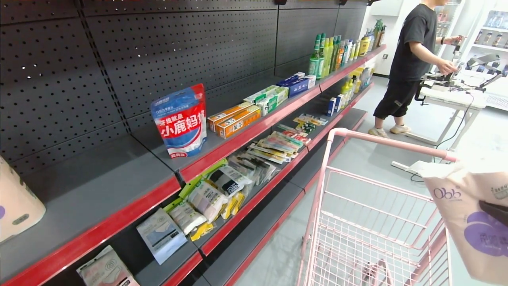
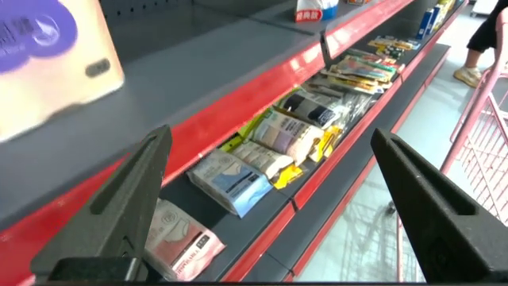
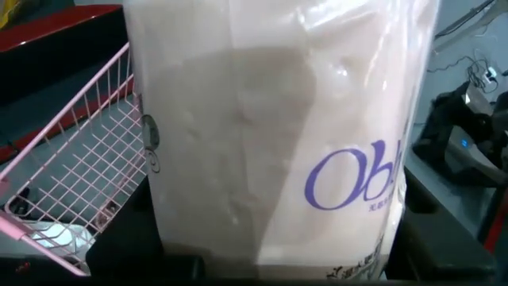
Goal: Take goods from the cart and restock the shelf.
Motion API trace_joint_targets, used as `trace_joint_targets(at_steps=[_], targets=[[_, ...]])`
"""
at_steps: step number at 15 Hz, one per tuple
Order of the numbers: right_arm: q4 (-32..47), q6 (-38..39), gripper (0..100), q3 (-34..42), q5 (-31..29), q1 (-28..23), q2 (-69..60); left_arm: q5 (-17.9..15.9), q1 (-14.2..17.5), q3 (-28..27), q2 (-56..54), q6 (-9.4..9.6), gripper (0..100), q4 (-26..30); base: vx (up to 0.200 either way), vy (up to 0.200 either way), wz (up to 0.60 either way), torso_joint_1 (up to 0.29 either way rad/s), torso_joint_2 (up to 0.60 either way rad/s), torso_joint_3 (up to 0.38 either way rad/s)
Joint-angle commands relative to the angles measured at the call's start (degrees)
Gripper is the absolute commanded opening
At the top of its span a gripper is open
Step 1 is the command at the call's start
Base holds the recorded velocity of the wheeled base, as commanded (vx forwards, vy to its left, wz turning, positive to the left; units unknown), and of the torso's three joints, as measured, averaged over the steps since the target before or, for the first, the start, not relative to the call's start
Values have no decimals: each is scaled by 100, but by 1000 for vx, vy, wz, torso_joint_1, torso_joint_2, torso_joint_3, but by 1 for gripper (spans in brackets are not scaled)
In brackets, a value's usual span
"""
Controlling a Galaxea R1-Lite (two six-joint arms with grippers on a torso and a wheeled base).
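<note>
A large pale tissue pack with purple print hangs above the right side of the pink cart, with my right gripper shut on it. That pack blocks most of the right wrist view, with the cart's wire wall beside it. A second pack of the same kind stands at the far left of the grey upper shelf. My left gripper is open and holds nothing. It hovers over the shelf's red front edge, just right of that pack.
A blue and red pouch and toothpaste boxes stand farther along the upper shelf, with bottles beyond. The lower shelf holds many flat packets. A person works at a white table at the far right.
</note>
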Motion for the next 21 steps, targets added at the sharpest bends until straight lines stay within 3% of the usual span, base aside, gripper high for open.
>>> trace_joint_targets(at_steps=[1, 13, 16, 21], targets=[[-5, 1, 0, 32, 0, -5, 33, 1, 4, 0, 0, -1, 100, 4, 0, 0, 0, 178, -383, -207], [-31, -78, 0, 41, 0, 22, 86, 1, 4, 0, 0, -1, 100, 4, 0, 0, 0, 164, -353, -193], [-40, -131, 0, 23, 0, 13, 86, 1, 4, 0, 0, -1, 100, 4, 0, 0, 0, 20, -35, -22], [-58, -166, 0, 6, 9, 31, 147, 1, 4, 0, 0, -1, 100, 4, 0, 0, 600, 5, -5, -1]])
